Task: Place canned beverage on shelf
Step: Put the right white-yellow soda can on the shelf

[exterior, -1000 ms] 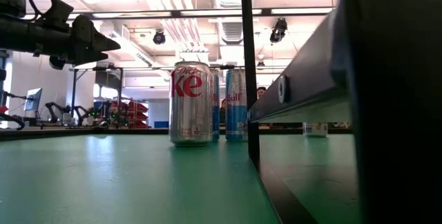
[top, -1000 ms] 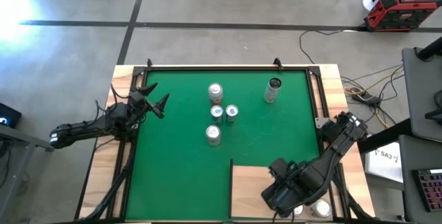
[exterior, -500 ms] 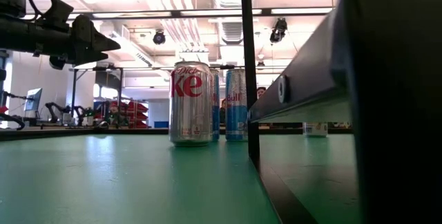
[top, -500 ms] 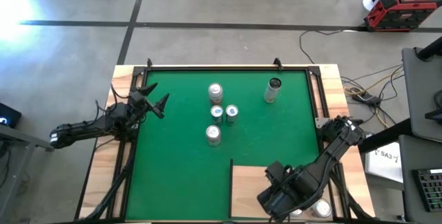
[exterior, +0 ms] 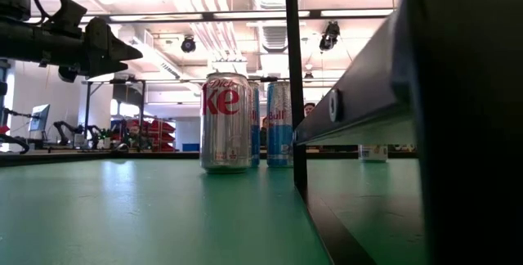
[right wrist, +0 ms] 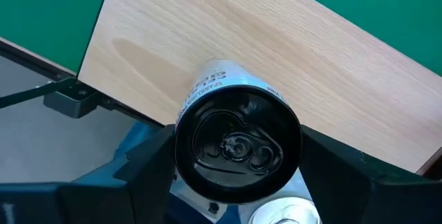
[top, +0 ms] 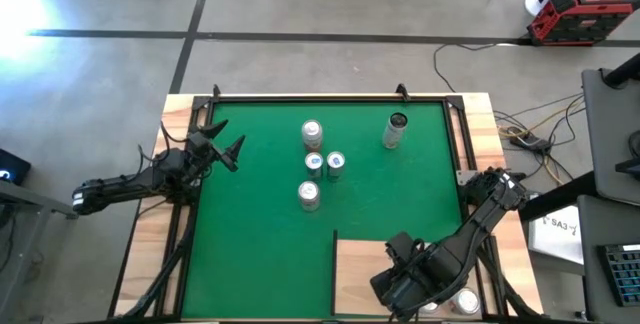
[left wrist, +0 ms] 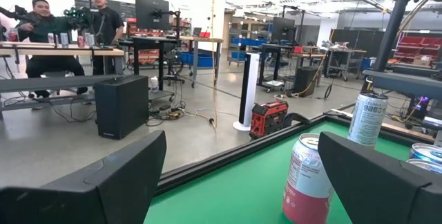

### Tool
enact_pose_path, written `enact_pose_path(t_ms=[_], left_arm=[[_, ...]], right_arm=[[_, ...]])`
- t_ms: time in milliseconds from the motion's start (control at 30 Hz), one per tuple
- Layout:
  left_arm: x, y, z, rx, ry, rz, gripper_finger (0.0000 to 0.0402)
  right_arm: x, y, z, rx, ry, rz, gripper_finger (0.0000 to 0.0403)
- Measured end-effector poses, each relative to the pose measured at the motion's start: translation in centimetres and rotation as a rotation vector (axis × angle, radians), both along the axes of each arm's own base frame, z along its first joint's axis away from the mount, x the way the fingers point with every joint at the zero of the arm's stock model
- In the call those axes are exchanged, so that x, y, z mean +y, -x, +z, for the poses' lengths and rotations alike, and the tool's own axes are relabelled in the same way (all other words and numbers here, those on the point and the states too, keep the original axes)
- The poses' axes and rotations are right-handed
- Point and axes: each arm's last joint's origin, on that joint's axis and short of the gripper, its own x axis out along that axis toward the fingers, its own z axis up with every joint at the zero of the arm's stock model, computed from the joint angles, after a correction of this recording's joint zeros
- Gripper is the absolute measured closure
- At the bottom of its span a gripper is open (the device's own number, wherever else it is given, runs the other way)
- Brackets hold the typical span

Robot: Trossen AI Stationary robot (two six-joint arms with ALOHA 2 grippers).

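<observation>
Right gripper (right wrist: 238,182) clamps black can (right wrist: 238,140) over shelf (right wrist: 276,51).

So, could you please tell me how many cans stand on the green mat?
5 cans: four clustered centrally, a dark-topped one toward the far-right corner. Others may be hidden.

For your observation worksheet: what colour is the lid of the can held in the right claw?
Black, on the can gripped by the right claw; clearest in the right wrist view.

The right gripper (top: 405,286) hides its can (right wrist: 238,141) from above; the shelf (top: 360,274) is cut off.
</observation>
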Motion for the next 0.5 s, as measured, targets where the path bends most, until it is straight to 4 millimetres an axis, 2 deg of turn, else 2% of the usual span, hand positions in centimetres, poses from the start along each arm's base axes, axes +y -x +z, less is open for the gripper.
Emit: enact_pose_path(t_ms=[167,500], left_arm=[[0.0,0.0,0.0,0.0,0.0,0.0,0.0038],[0.0,0.0,0.0,0.0,0.0,0.0,0.0038]], right_arm=[[-0.02,0.0,-0.01,-0.003,0.006,0.0,0.0124],[-0.01,-0.01,-0.03,-0.004,0.006,0.001,0.012]])
